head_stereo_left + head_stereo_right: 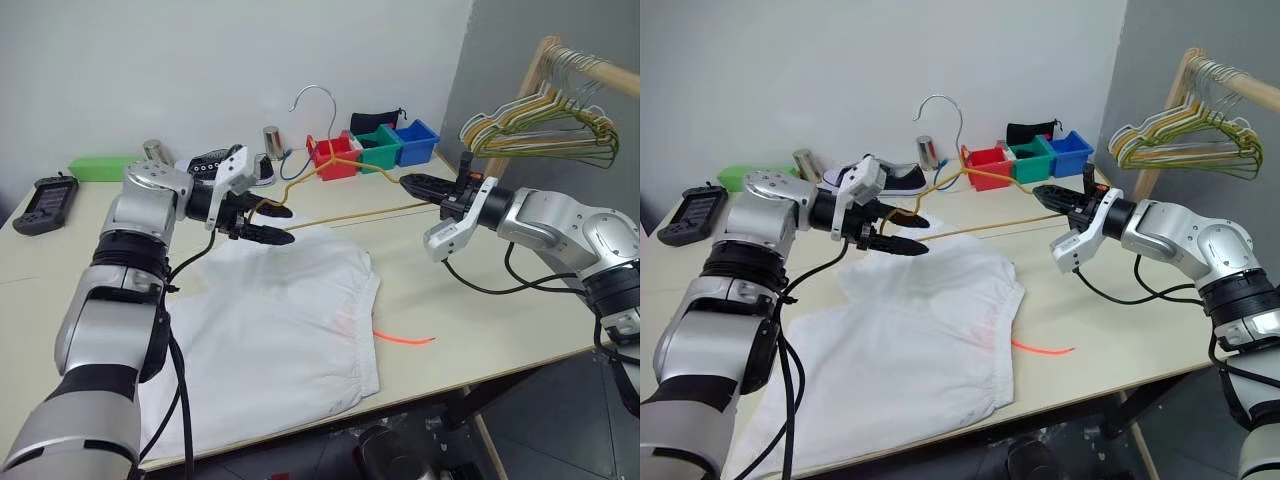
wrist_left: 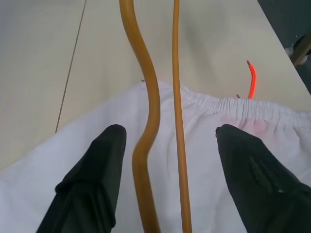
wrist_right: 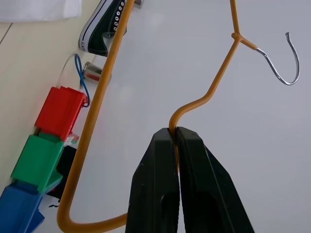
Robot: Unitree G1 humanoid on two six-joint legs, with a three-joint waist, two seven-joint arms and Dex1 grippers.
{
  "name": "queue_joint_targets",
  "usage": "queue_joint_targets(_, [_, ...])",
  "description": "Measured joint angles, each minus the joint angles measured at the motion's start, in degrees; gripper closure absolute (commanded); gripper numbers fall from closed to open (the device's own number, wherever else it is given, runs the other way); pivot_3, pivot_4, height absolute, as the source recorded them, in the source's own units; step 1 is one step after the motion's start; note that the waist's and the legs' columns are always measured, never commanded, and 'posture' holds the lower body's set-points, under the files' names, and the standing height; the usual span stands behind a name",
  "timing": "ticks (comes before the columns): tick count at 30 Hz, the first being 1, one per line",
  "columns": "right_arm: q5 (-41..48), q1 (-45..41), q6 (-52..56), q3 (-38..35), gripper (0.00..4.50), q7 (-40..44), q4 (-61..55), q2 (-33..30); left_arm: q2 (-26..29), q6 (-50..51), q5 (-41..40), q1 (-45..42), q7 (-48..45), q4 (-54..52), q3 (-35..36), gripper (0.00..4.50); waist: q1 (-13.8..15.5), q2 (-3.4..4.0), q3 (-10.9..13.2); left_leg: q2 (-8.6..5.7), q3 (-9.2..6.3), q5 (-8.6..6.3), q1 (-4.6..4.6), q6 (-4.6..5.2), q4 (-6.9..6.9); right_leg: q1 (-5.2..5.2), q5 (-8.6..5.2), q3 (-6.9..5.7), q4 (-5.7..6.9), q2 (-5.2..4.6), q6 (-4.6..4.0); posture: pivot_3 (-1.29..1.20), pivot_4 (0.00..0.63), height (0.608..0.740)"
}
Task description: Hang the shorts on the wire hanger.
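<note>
No legible brand, label or writing is visible on any item.

Count: one pair of shorts (image 1: 285,320), one wire hanger (image 1: 345,205) in hand, one bunch of hangers (image 1: 545,125) on a wooden rail (image 1: 590,65), three bins (red (image 1: 333,157), green (image 1: 378,147), blue (image 1: 415,141)), two metal cans (image 1: 271,141), one shoe (image 1: 880,178), one green box (image 1: 100,168) and one black handset (image 1: 45,203).

The shorts lie flat on the table (image 1: 500,300), at its near edge. The gathered waistband faces the right side of the table and the legs run toward the near left corner, so the long axis lies roughly left to right, slightly diagonal. The orange drawstring (image 1: 405,340) trails from the waistband onto bare tabletop.

The hanger is held off the table, above the far edge of the shorts. Its long axis runs left to right between the two grippers, with the silver hook (image 1: 315,105) rising upright above the bins.

The right gripper (image 1: 415,185) is pinched tight on the hanger's wire at one shoulder bend, as the right wrist view confirms (image 3: 175,145).

The left gripper (image 1: 268,222) has its fingers (image 2: 97,170) apart. Two runs of the hanger wire (image 2: 160,145) pass between them, touching neither finger, with the shorts' waistband beneath.
</note>
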Motion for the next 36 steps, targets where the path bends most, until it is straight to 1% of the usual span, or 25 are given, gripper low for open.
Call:
queue_joint_targets(2, [-0.02,-0.02,0.26,0.00,4.50,0.00,0.04,0.10,0.00,0.08,0.49,0.43,-0.18,-0.20,-0.10,2.47,0.02,0.00,0.00,0.00,-0.01,0.00,0.00,0.00,0.05,0.00,0.00,-0.01,0.03,0.00,0.00,-0.34,0.007,0.740])
queue_joint_targets(3, [-0.02,-0.08,0.42,0.00,4.50,0.00,0.08,0.19,0.00,0.08,0.80,0.47,-0.10,-0.21,-0.11,2.59,0.02,0.00,0.00,-0.01,-0.01,0.00,0.00,0.00,0.06,0.01,0.00,0.00,0.04,0.00,0.00,-0.34,0.007,0.740])
queue_joint_targets(11, [-0.06,-0.16,0.48,0.00,4.50,0.00,0.15,0.49,0.00,-0.13,1.83,0.47,1.26,-0.18,-0.10,4.29,0.00,0.00,-0.01,-0.01,-0.02,0.00,0.01,0.00,0.12,0.02,0.00,-0.01,0.12,0.00,0.00,-0.34,0.002,0.740])
queue_joint_targets(13, [-0.08,-0.16,0.51,0.00,4.50,0.00,0.23,0.56,-0.01,-0.18,1.87,0.47,1.45,-0.17,-0.10,4.49,0.01,0.00,-0.01,-0.01,-0.03,0.00,0.01,0.00,0.15,0.02,0.00,-0.01,0.17,0.00,0.00,-0.34,0.001,0.740])
queue_joint_targets(18, [0.11,-0.16,0.63,0.00,4.50,0.57,0.76,1.06,-0.01,-0.73,2.17,0.47,2.21,-0.17,-0.11,4.49,0.00,0.00,-0.01,-0.02,-0.04,0.00,0.01,0.00,0.38,0.01,0.00,0.00,0.38,0.00,0.00,-0.34,0.003,0.740])
queue_joint_targets(20, [1.26,-0.16,0.62,0.00,3.99,2.26,0.85,1.14,-0.02,-1.66,2.63,0.47,3.38,-0.17,-0.11,4.50,0.00,-0.01,-0.01,-0.02,-0.04,0.00,0.02,0.01,0.44,0.03,0.00,-0.01,0.41,0.00,0.00,-0.34,0.003,0.740])
queue_joint_targets(21, [2.65,-0.13,0.61,0.00,3.95,3.74,0.94,1.23,-0.02,-2.39,2.91,0.49,4.20,-0.17,-0.11,4.50,-0.02,-0.01,-0.01,-0.02,-0.04,0.00,0.02,0.00,0.49,0.04,0.00,0.00,0.44,0.00,0.00,-0.34,0.007,0.740])
queue_joint_targets(22, [5.13,0.03,0.64,0.00,3.76,6.40,1.07,1.40,-0.05,-3.38,3.42,0.56,5.67,-0.17,-0.11,4.50,-0.05,-0.02,-0.02,-0.01,-0.05,0.00,0.03,0.01,0.53,0.08,0.01,-0.01,0.45,0.00,0.02,-0.34,0.007,0.740])
queue_joint_targets(23, [10.86,0.93,2.09,-0.09,3.49,12.55,0.95,1.77,-0.05,-5.78,4.34,0.92,7.79,-0.26,-0.11,4.50,-0.09,-0.09,-0.06,0.01,-0.06,0.00,0.12,0.01,0.53,0.18,0.01,-0.02,0.42,0.01,0.03,-0.34,0.007,0.740])
queue_joint_targets(24, [15.21,2.11,3.72,-0.19,3.34,17.26,0.69,2.05,-0.05,-7.40,5.06,1.40,9.42,-0.42,-0.10,4.50,-0.09,-0.13,-0.08,0.02,-0.07,0.00,0.21,0.01,0.54,0.31,0.01,-0.04,0.39,0.02,0.03,-0.34,0.010,0.740])
queue_joint_targets(25, [19.83,3.67,6.28,-0.20,3.20,22.77,-0.07,2.10,-0.06,-8.95,5.78,1.88,10.95,-0.49,-0.11,4.50,-0.10,-0.14,-0.09,0.00,-0.08,0.00,0.23,0.01,0.56,0.36,0.02,-0.04,0.38,0.01,0.04,-0.34,0.010,0.740])
queue_joint_targets(26, [24.35,5.53,9.79,-0.27,2.95,28.23,-1.63,2.12,-0.04,-10.57,6.55,2.43,12.69,-0.53,-0.12,4.50,-0.07,-0.14,-0.09,0.00,-0.08,0.00,0.22,0.01,0.59,0.37,0.03,-0.03,0.36,0.01,0.07,-0.34,0.015,0.740])
queue_joint_targets(27, [26.98,6.80,12.14,-0.25,2.79,31.66,-2.34,2.15,-0.04,-11.50,7.32,2.88,13.77,-0.51,-0.13,4.50,-0.04,-0.13,-0.08,-0.01,-0.07,0.00,0.21,0.01,0.63,0.37,0.04,-0.02,0.38,0.00,0.09,-0.34,0.015,0.740])
queue_joint_targets(28, [31.90,8.46,18.10,-0.67,2.64,37.07,-5.11,2.30,-0.04,-13.57,8.36,3.47,16.06,-0.51,-0.23,4.50,-0.05,-0.13,-0.08,-0.01,-0.07,0.00,0.21,0.01,0.64,0.35,0.06,0.00,0.38,-0.01,0.12,-0.34,0.015,0.740])
queue_joint_targets(30, [39.08,9.57,29.12,-2.69,2.20,43.59,-10.67,3.69,0.00,-17.55,10.88,4.10,20.61,-0.32,-0.99,4.50,-0.19,-0.13,-0.08,0.02,-0.07,0.00,0.22,0.01,0.66,0.32,0.06,-0.01,0.44,0.00,0.12,-0.34,0.015,0.740])
queue_joint_targets(31, [41.90,9.41,34.29,-3.97,2.02,45.51,-13.19,4.44,-0.04,-19.68,12.17,4.34,22.79,-0.35,-1.32,4.50,-0.20,-0.13,-0.08,0.02,-0.08,0.00,0.22,0.01,0.66,0.29,0.06,0.00,0.50,0.00,0.12,-0.34,0.015,0.740])
queue_joint_targets(32, [44.15,8.93,38.93,-5.28,1.63,46.94,-15.48,4.75,0.02,-22.03,13.45,4.74,25.03,-0.55,-1.53,4.50,-0.19,-0.13,-0.08,0.03,-0.11,0.00,0.22,0.01,0.67,0.29,0.06,-0.03,0.52,0.00,0.12,-0.33,0.022,0.740])
queue_joint_targets(33, [45.29,8.03,42.65,-6.35,1.49,47.79,-16.59,4.84,0.33,-24.19,14.72,5.29,27.03,-1.05,-1.92,4.50,-0.12,-0.13,-0.08,0.03,-0.12,0.00,0.22,0.01,0.67,0.28,0.06,-0.04,0.53,0.00,0.12,-0.33,0.022,0.740])
queue_joint_targets(36, [46.13,5.89,49.50,-8.76,0.68,48.71,-17.36,4.88,1.04,-28.58,17.61,6.69,31.27,-2.43,-2.72,4.50,0.14,-0.13,-0.08,0.03,-0.12,0.00,0.21,0.01,0.66,0.27,0.06,-0.05,0.52,0.00,0.12,-0.33,0.024,0.740])
